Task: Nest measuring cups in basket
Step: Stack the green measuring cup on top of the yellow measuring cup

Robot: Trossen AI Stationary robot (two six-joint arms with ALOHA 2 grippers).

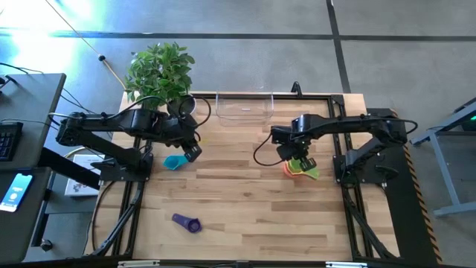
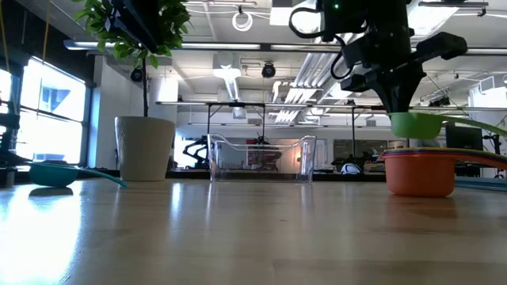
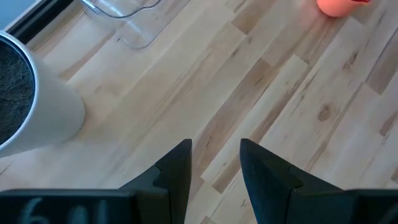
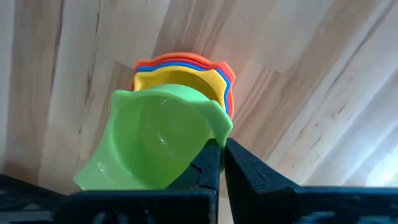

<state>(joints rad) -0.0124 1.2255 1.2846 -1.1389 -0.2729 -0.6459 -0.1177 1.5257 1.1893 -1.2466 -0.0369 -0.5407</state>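
Left to right: my left gripper point(image 1: 193, 153), fingers apart and empty, hangs just beside the teal cup point(image 1: 174, 161); the purple cup point(image 1: 187, 222) lies near the table's front; the clear basket point(image 1: 242, 109) stands at the back; my right gripper point(image 4: 222, 163) pinches the green cup point(image 4: 152, 140) over the stacked cups point(image 2: 420, 170).

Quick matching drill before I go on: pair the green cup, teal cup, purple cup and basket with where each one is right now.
Things:
1. green cup
2. teal cup
3. purple cup
4. basket

Places:
A. alone, near the table's front edge
B. at the table's back edge, beside the plant pot
C. gripped by the right hand above the cup stack
D. on the table, beside the open left hand

Pairs: 1-C, 2-D, 3-A, 4-B
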